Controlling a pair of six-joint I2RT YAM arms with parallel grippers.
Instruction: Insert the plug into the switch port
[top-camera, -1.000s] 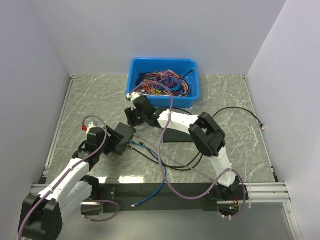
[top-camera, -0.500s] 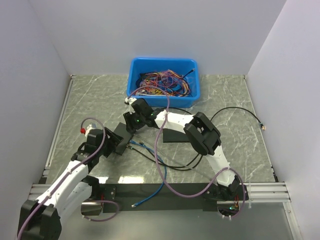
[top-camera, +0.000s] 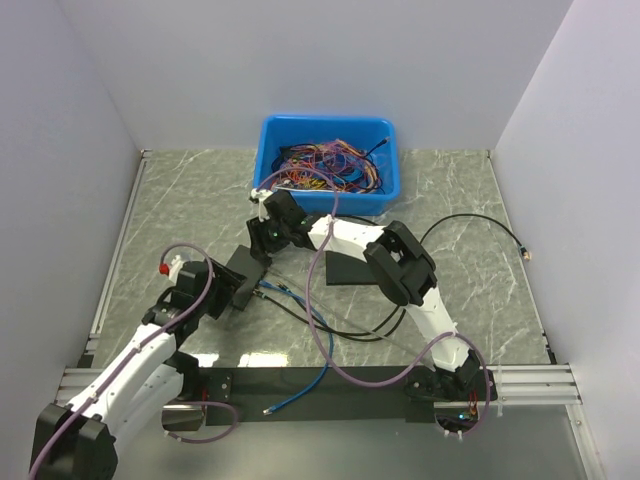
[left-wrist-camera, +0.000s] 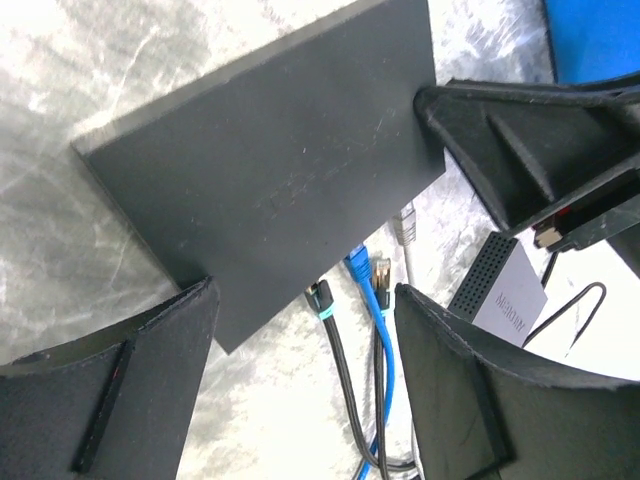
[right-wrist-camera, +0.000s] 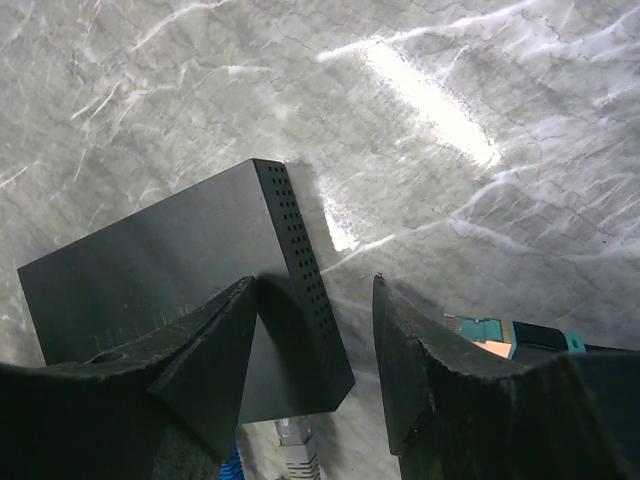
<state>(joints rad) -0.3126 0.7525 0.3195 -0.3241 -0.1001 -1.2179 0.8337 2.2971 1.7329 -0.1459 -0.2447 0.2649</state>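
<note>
Top external is showing me the switch box (top-camera: 248, 268) lying left of the middle of the surface (top-camera: 470, 200), roughly halfway between its near and far edges. Both arms are meeting over it. The left arm (top-camera: 150, 345) is reaching in from the near left corner, and the right arm (top-camera: 345, 238) is stretching across from the near right corner. A plain black slab (top-camera: 345, 270) is lying to the right of the box, apart from it. A blue bin (top-camera: 392, 190) full of coloured wires is sitting at the middle of the far edge.

Through the left wrist camera I am seeing the left fingers (left-wrist-camera: 110, 400) standing wide. The box's near corner is sitting in the gap between them. One finger is right at that corner and the other is well clear of it, so I am not reading this as a clamp on anything. Four cable ends are lying on the surface just beside the box's long edge: the blue cable's plug (left-wrist-camera: 382, 268), the black cable's plug (left-wrist-camera: 318, 292) with a teal collar, another black cable's plug, and a grey plug (left-wrist-camera: 405, 225). The socket row is facing away from this camera, so I cannot tell whether any plug is seated.

Through the right wrist camera I am watching the right fingers (right-wrist-camera: 180, 380) standing partly apart over the box's vented short end. One finger is overlapping the box's top face and the other is hanging over bare surface beside it. They are holding nothing.
</note>
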